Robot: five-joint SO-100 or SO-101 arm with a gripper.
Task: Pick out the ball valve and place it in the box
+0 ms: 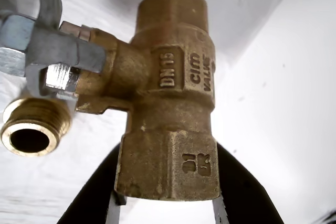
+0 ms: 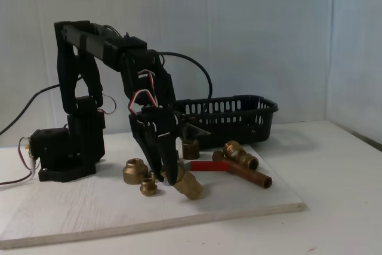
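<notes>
**Valve is grabbed, box trip still to go**

So the ball valve (image 1: 168, 98) is in the pincer now. In the wrist view the brass body fills the middle of the shot, and the two black fingers (image 1: 94, 192) sit one on each side of its near hex end, pressed right up against it. The silvery stem and nut stick out to the left there. In the fixed view the valve (image 2: 186, 184) hangs tilted under the gripper (image 2: 170, 174), its red lever (image 2: 209, 166) pointing off to the right. Its low end is on the white board (image 2: 89, 213) or barely off it; I can't tell which from this angle.

I'd call the gripper (image 1: 165, 195) clamped on the valve, so the picking part looks basically done.

Around it: a small threaded coupling (image 1: 32, 132) lies just left of the valve in the wrist view. In the fixed view a bigger brass coupling (image 2: 135, 171) and a small one (image 2: 148, 187) sit to the left, and the copper pipe (image 2: 248, 174) with its brass elbow (image 2: 239, 154) lies to the right, close to the lever tip.

The box (image 2: 233, 117), the black slotted basket, sits farther back and to the right, with no fittings that I can see inside. What's left, I reckon: lift clear, swing over the rim, let go. That lever could snag the pipe on the way up.
</notes>
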